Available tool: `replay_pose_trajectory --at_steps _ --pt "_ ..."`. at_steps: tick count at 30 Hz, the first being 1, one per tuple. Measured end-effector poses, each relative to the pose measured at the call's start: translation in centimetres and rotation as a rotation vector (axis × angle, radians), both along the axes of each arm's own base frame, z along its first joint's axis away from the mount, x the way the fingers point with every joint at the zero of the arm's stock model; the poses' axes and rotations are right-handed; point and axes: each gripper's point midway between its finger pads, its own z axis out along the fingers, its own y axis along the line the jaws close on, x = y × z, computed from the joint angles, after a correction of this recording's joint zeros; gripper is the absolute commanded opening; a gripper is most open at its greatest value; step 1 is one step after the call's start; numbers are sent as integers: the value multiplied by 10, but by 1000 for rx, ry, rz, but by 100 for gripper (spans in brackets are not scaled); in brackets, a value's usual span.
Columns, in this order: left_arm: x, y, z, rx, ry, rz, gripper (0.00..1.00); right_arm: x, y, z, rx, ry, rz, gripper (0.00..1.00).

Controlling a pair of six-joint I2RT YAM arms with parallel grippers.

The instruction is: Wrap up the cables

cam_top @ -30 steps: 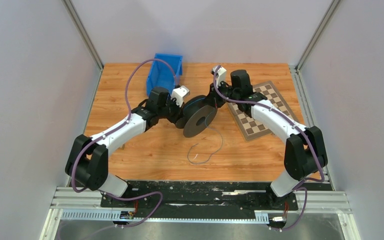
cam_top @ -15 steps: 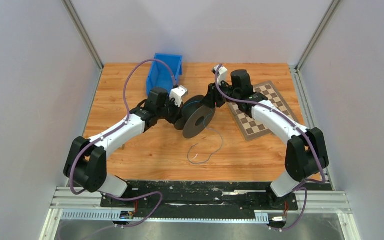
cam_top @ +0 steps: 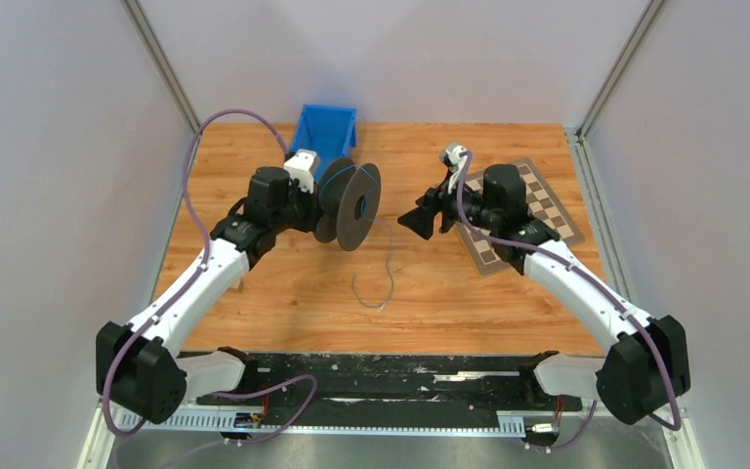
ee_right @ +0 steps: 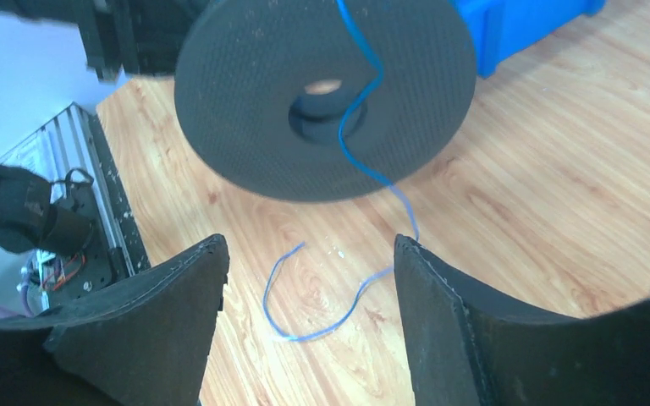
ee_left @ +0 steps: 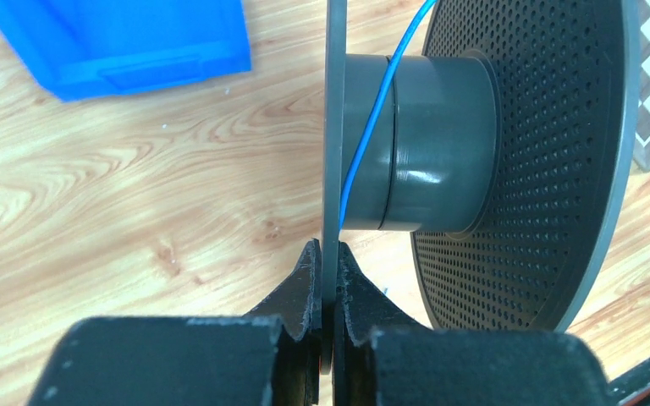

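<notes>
Since a second ago my left arm (cam_top: pixel 205 274) has swung the spool (cam_top: pixel 352 203) out of the middle toward 11 o'clock. My right arm (cam_top: pixel 566 283) has drawn back toward 3 o'clock, its jaws gone from shut to spread wide.

Nearest me, the loose end of the cable (cam_top: pixel 390 269) lies on the wooden surface (cam_top: pixel 283 293) at 6 o'clock of the spool, curled in an open hook. It has drifted a little toward 9 o'clock along with the spool. From there the thin blue strand climbs to the spool, crosses the face of the front disc beside the centre hole, and runs once over the grey hub.

The spool stands on edge, both discs upright. My left jaws are clamped on the rim of one disc, the thin edge pinched between both pads (ee_left: pixel 305 288). My right jaws stand open at 3 o'clock of the spool, well apart from it, facing it and gripping nothing.

Under my right wrist, at 2 o'clock, lies the chessboard mat (cam_top: pixel 547 200). Farthest off, at 12 o'clock, the blue bin (cam_top: pixel 327 132) sits just behind the spool.
</notes>
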Motion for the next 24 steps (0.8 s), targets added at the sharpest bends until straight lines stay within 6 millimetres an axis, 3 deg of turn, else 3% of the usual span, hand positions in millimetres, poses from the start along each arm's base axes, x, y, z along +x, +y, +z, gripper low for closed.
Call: replay_pose_trajectory --at_steps 5,10,17,24 --pt "-11 18 14 -46 22 69 0 -26 11 -29 22 -76 80 75" --pt "-27 22 37 -80 40 91 0 -44 23 -60 40 -115 139 77" --pt "-45 23 92 -158 0 91 0 -25 42 -84 67 -120 114 77" --pt "-64 25 119 -214 -24 89 0 -10 59 -139 65 -13 78 74"
